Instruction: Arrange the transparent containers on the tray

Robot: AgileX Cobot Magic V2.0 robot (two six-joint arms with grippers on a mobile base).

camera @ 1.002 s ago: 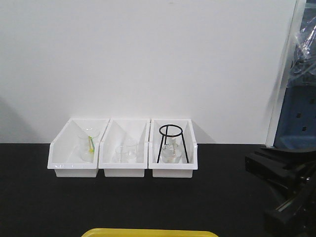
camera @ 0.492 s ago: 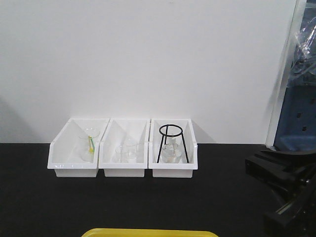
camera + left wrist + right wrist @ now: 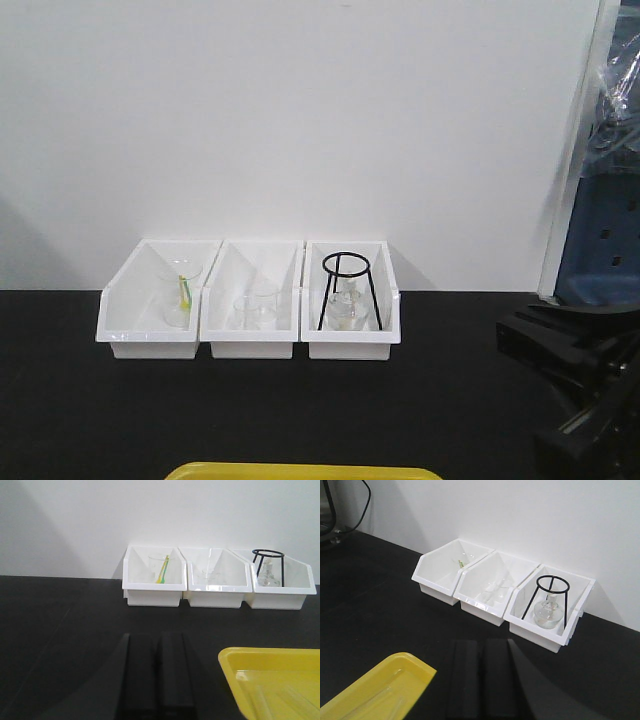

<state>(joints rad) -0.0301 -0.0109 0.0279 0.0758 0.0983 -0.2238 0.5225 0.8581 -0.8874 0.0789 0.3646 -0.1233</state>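
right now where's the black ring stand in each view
Front view: ring stand in the rightmost bin, just right of centre.
Left wrist view: ring stand upper right, in the rightmost bin.
Right wrist view: ring stand right of centre, in the nearest bin.
Shared landmark: yellow tray, at the bottom edge in all three.

The light is bright and even. The white wall point(image 3: 300, 120) glows, with a soft grey shadow at 9 o'clock. The black table point(image 3: 300, 410) looks flat and dark. The front view is a bit fuzzy. Clear glass is hard to see.
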